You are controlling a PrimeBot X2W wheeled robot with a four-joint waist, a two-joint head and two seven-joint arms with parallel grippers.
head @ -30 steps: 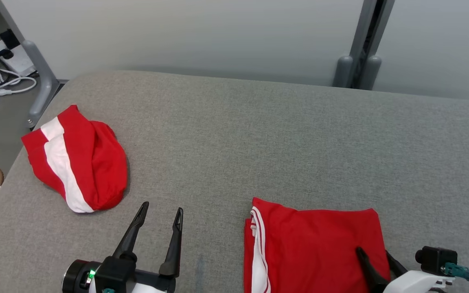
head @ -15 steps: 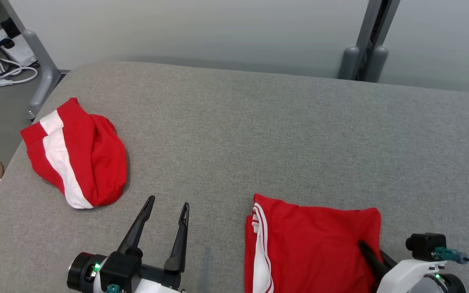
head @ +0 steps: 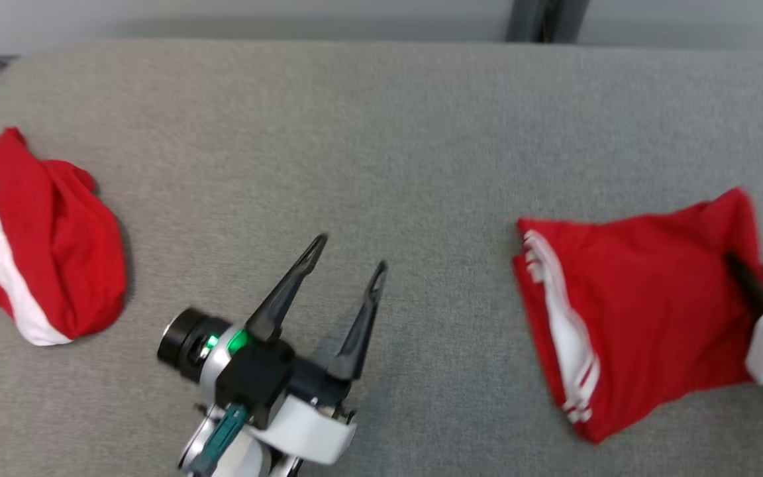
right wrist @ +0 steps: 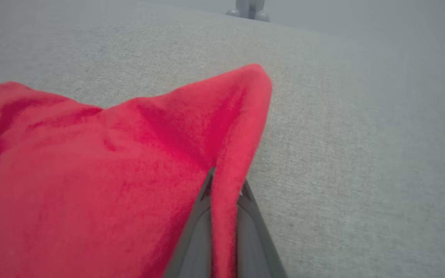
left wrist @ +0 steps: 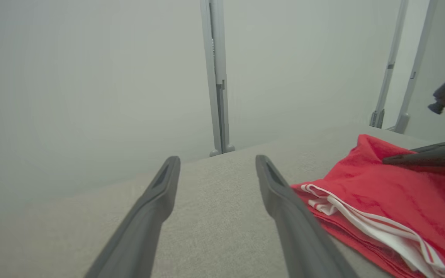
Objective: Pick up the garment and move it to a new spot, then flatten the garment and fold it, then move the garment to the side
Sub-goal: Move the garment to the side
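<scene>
My right gripper pinches a thin ridge of cloth near the two-o'clock corner of the folded red garment, which lies at three o'clock on the grey padded surface. The left gripper hovers near six, fingers spread and empty. Dragged by one corner, the layers could fan apart or slip free.

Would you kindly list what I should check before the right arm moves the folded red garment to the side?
1. Right tool shut on the folded red garment's corner: ok.
2. Every folded layer caught in that grip: cannot tell.
3. Left tool open, apart from the garment: ok.
4. Garment flat on the grey cushion: not ok, the gripped corner peaks up.
5. Crumpled red-and-white garment far off on the left: ok.
</scene>
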